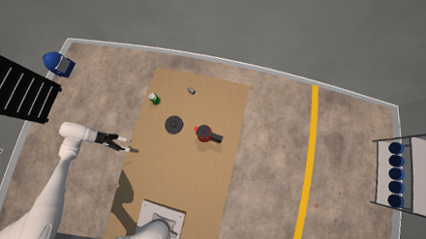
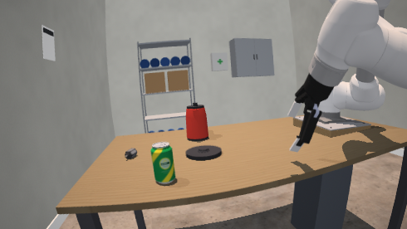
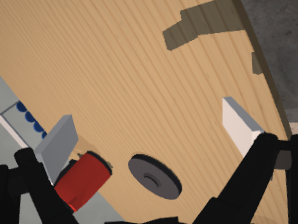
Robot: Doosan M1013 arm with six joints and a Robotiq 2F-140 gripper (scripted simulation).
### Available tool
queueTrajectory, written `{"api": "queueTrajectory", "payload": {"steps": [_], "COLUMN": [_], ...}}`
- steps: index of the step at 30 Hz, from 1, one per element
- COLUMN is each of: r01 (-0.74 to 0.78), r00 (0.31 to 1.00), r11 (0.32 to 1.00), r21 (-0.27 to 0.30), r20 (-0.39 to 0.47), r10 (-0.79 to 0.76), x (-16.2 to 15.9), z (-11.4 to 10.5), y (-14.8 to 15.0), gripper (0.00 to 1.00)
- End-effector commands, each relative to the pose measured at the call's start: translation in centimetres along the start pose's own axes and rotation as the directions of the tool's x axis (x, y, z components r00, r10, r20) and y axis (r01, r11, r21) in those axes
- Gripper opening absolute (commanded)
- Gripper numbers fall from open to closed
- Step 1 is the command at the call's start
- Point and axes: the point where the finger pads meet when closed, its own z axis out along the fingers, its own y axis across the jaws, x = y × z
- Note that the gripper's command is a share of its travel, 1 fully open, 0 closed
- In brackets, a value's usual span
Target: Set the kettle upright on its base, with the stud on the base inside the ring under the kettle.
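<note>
The red kettle (image 2: 196,122) stands upright on the wooden table, just behind and beside its round black base (image 2: 203,153), not on it. From above, the kettle (image 1: 204,133) is to the right of the base (image 1: 174,125). My gripper (image 2: 300,126) is open and empty, held above the table's near edge, well away from both. In the wrist view the kettle (image 3: 81,180) and the base (image 3: 154,176) show between my wide-open fingers, far off.
A green and yellow can (image 2: 163,163) stands near the table's front edge. A small grey object (image 2: 130,153) lies to the left of the base. The arm's mount plate (image 2: 330,123) sits on the right end of the table. A shelf rack (image 2: 166,91) stands behind.
</note>
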Motion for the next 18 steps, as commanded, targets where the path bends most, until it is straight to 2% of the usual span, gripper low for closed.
{"api": "queueTrajectory", "payload": {"steps": [1, 18], "r01": [-0.001, -0.119], "r00": [1.000, 0.992], "r11": [1.000, 0.993], "r21": [-0.001, -0.015], "r20": [0.000, -0.036], "r10": [0.001, 0.118], "x": [0.0, -1.9], "z": [-0.1, 0.2], "y": [0.0, -1.4], "gripper": [0.52, 0.52]}}
